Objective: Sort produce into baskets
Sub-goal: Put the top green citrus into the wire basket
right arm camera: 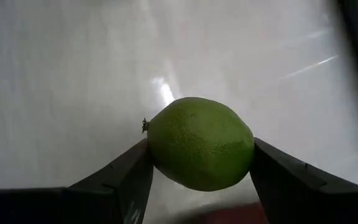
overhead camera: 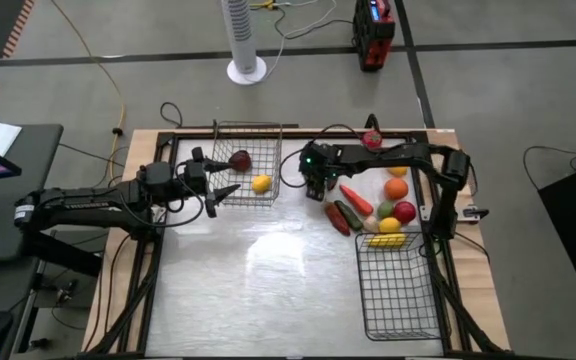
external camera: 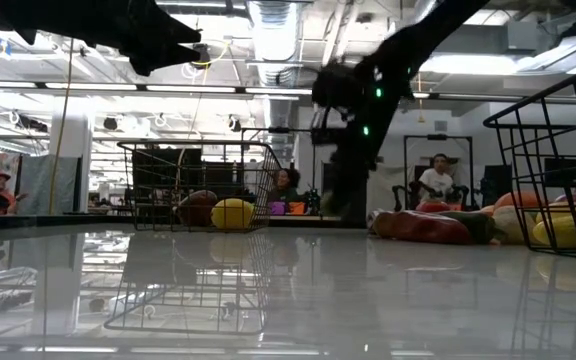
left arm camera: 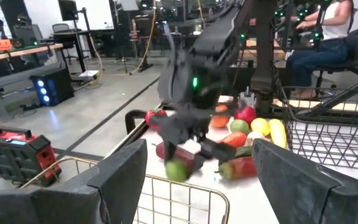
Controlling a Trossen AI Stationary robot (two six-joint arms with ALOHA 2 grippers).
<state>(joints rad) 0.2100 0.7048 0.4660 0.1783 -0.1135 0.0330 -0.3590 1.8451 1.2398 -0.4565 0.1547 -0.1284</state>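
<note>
Centre of the right wrist view: we see a green lime [right arm camera: 201,143], pebbled skin, small stem nub on one end, clamped between the right gripper [right arm camera: 201,171] fingers, above the white table [right arm camera: 61,74]. In the high view that gripper [overhead camera: 315,187] sits upper centre, between the silver basket [overhead camera: 230,130] and the produce pile [overhead camera: 373,208]. Left gripper [overhead camera: 220,182] hangs at the silver basket's left edge, fingers spread, holding nothing. Black basket [overhead camera: 368,300] lower right.
</note>
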